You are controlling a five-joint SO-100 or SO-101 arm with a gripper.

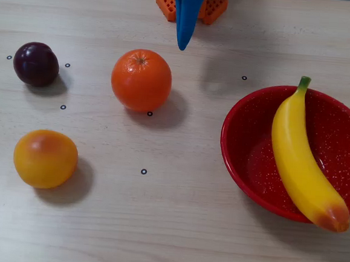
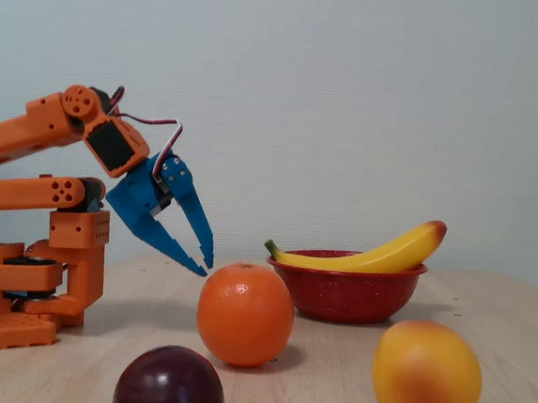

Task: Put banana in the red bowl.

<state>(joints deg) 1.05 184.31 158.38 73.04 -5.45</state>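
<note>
Red bowl (image 1: 240, 154) near the right edge in the overhead view, banana (image 1: 300, 162) lying across it — green stem over the far rim, orange tip past the near rim. Orange (image 1: 141, 80) mid-table, yellow fruit (image 1: 45, 158) and plum (image 1: 36, 63) toward the left edge. Gripper (image 2: 205, 267) slightly parted, holding nothing — hanging by the far edge.
</note>
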